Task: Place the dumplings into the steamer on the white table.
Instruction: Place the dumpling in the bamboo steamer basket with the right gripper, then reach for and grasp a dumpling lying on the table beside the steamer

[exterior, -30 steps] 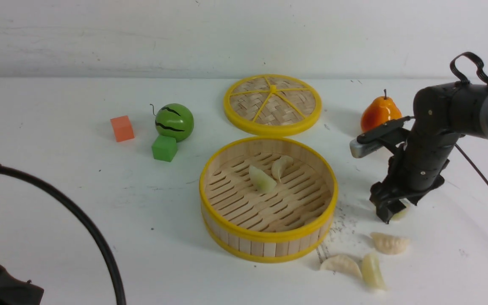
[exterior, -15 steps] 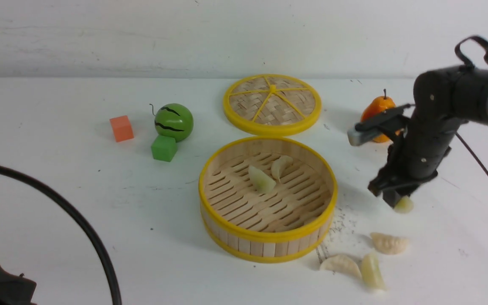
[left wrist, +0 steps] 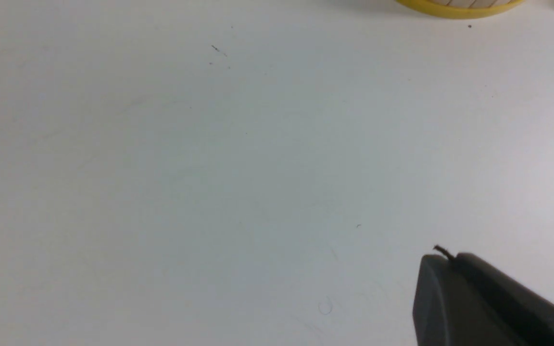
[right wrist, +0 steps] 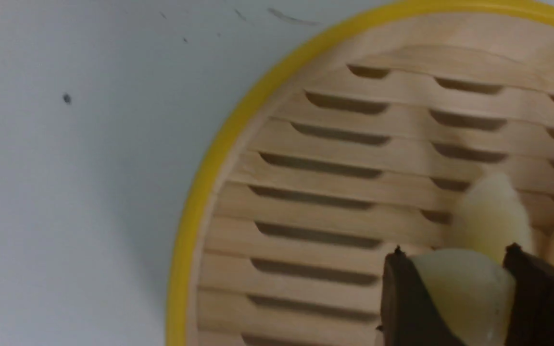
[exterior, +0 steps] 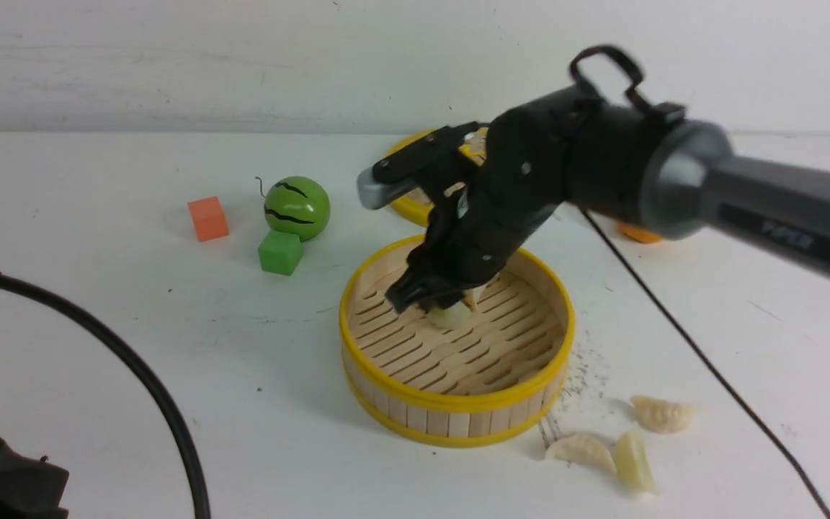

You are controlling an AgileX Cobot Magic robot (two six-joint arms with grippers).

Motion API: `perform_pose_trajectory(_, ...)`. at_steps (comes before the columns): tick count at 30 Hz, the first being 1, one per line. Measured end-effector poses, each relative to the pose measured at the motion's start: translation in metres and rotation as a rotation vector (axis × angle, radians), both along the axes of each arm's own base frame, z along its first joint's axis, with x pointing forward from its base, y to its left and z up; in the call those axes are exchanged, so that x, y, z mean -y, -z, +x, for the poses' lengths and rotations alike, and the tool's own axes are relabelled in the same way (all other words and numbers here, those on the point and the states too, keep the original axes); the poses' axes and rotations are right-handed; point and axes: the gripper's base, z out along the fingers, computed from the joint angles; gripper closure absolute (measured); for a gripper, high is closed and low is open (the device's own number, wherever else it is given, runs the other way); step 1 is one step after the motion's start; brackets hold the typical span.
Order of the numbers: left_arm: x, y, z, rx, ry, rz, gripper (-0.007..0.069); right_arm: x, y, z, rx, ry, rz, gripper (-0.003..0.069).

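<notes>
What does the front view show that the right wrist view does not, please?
Only the front view: three loose dumplings on the table right of the steamer, the watermelon, the orange cube, the green cube and the lid, partly hidden by the arm.
Only the right wrist view: clearly, the right gripper shut on a pale dumpling.
Both: the steamer's yellow rim and slatted floor, the right gripper over it, and white table.
</notes>
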Motion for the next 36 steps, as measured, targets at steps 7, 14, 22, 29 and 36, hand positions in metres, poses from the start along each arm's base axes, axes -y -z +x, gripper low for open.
perform_pose_trajectory(7,0.000,0.000,0.000,0.005,0.007,0.004,0.0634,-0.017,0.033,0.009,0.019,0.033,0.051,0.0402)
perform_pose_trajectory(14,0.000,0.000,0.000,0.006,0.008,0.004,0.0631,-0.011,0.005,0.003,-0.029,0.021,0.001,0.0176)
perform_pose_trajectory(22,0.001,0.000,0.000,0.003,0.010,-0.005,0.0628,0.032,-0.083,-0.040,-0.054,0.014,-0.181,0.0128)
perform_pose_trajectory(29,0.001,0.000,0.000,0.000,0.017,-0.008,0.0628,0.081,-0.089,-0.087,-0.097,0.088,-0.210,0.0210)
perform_pose_trajectory(36,0.002,0.000,-0.001,0.005,0.043,0.004,0.0628,0.128,-0.031,-0.107,-0.157,0.278,-0.154,0.0231)
